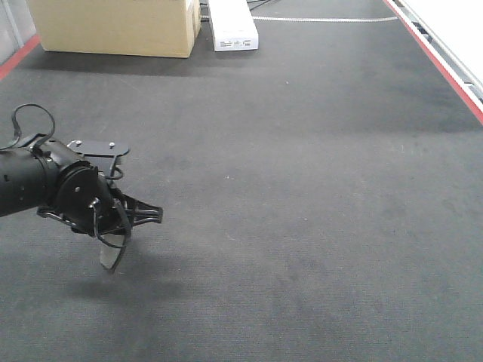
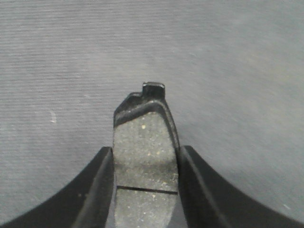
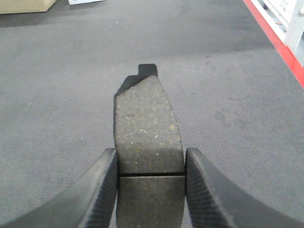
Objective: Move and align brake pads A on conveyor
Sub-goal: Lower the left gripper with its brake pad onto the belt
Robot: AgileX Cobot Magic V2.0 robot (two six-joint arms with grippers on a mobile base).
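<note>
The left gripper [image 2: 146, 159] clamps one brake pad [image 2: 142, 135] above the near-left of the conveyor [image 1: 302, 188], the right gripper [image 3: 151, 164] clamps a second brake pad [image 3: 148, 118] over it too, each gripped crosswise at its groove, likely to stay balanced for straight placement.

Lower end of the flat dark grey brake pad [image 2: 145, 142] cropped by the bottom edge of the left wrist view, its gripped sides partly covered by the black fingers [image 2: 95, 190] of the left gripper [image 2: 146, 151]; likewise the second grey grooved pad [image 3: 147, 118] in the right gripper [image 3: 151, 152]; from the front, black left arm [image 1: 30, 185] cut by the left edge; tan cardboard box [image 1: 113, 26] and white carton [image 1: 232, 26] cropped at the top.
</note>
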